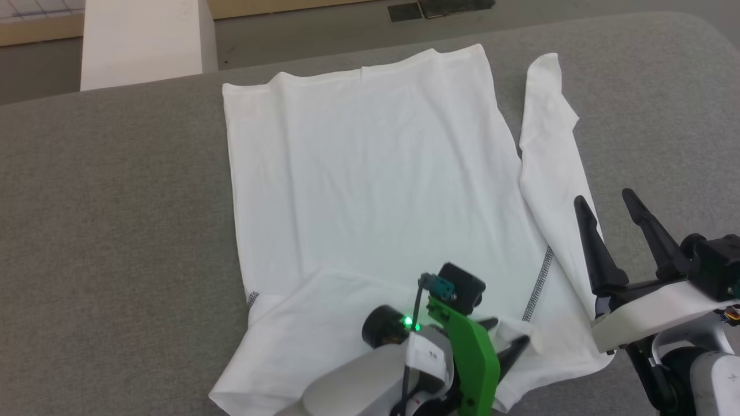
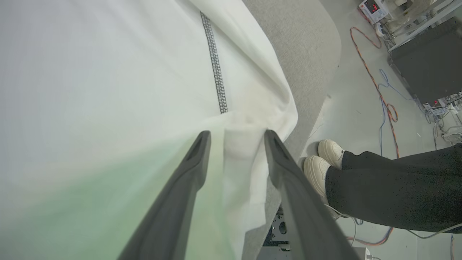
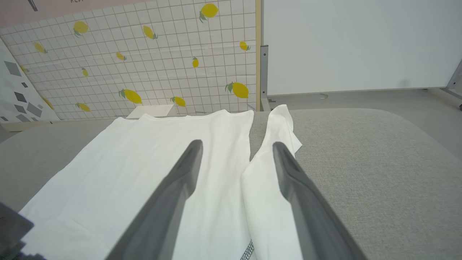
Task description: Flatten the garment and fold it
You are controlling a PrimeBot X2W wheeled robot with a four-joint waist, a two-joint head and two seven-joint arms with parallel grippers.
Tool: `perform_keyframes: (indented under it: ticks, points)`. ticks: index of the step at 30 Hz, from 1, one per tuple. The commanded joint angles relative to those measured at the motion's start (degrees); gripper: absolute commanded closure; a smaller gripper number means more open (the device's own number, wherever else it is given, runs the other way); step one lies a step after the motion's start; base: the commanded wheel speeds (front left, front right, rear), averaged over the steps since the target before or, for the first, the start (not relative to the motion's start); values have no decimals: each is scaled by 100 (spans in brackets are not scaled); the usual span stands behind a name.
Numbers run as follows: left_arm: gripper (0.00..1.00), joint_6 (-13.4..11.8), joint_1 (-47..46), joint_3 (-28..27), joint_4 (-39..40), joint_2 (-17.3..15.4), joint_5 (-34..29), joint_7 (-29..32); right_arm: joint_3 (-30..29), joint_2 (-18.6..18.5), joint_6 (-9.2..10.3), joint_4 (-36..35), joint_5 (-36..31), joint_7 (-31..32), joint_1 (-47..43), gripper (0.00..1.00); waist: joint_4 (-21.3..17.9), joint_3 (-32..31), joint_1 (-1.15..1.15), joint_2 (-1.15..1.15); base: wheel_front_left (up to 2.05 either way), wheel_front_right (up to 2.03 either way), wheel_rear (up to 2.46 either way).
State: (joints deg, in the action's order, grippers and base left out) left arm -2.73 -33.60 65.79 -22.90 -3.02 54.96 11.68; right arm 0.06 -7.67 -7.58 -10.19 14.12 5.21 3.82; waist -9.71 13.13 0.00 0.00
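The garment is a white long-sleeved shirt lying flat on the grey table, hem at the far side. One sleeve is folded across the near shoulder area. The other sleeve lies straight along the right side. A dark zigzag seam runs by the right shoulder. My left gripper is moving over the near edge, jaws apart, with the folded sleeve's end lying loose between its fingers. My right gripper hovers open above the right sleeve, holding nothing.
A rigid white box stands beyond the table's far left edge. A person's feet in white shoes stand on the floor by the table's near corner, with cables trailing behind. Bare grey table lies to the left and right of the shirt.
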Motion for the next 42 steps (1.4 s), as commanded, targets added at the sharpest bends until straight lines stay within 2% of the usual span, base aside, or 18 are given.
perform_keyframes:
  ticks: [1,5,7,11,13,17,19,21,25,31,35,42]
  points:
    - [0,-29,-159,-63,91,13,107,-123,-22,21,9,4,10,-10,67,0,69,-60,0,0,0,0,0]
    - [0,-144,-351,-469,293,7,225,-691,-128,12,9,-33,-2,41,11,0,214,-178,0,0,0,0,0]
    - [0,-209,-416,-751,366,-162,133,-1118,-179,13,9,-54,-6,66,-16,0,275,-231,0,0,0,0,0]
    - [0,-657,-334,-1486,454,-839,-141,-2177,-277,14,9,-91,8,100,-40,0,384,-276,0,0,0,0,0]
    - [0,-910,-209,-1792,490,-1213,-309,-2467,-332,2,9,-82,31,101,-35,0,432,-262,0,0,0,0,0]
    - [0,-1260,198,-2536,699,-1816,-654,-2656,-483,-22,9,65,66,98,76,0,518,-172,0,0,0,0,0]
    - [0,-1361,437,-3064,991,-1988,-1013,-2663,-578,-25,9,203,96,87,193,0,563,-95,0,0,0,0,0]
    - [0,-1359,752,-3568,1257,-2080,-1412,-2665,-656,-49,9,394,121,98,364,0,602,-2,0,0,0,0,0]
    - [0,-1224,1348,-4373,1648,-2033,-2089,-2667,-781,-194,9,948,236,162,868,0,674,208,0,0,0,0,0]
    - [0,-933,1835,-5182,2140,-1656,-2800,-2667,-1146,-466,9,1957,439,485,1874,0,852,630,0,0,0,0,0]
    - [0,-653,1945,-5486,2343,-1379,-3117,-2667,-1423,-621,9,2672,501,839,2669,0,989,967,0,0,0,0,0]
    - [0,-313,1901,-5895,2535,-965,-3494,-2668,-1917,-949,9,3713,271,1505,3820,0,1258,1556,0,0,0,0,0]
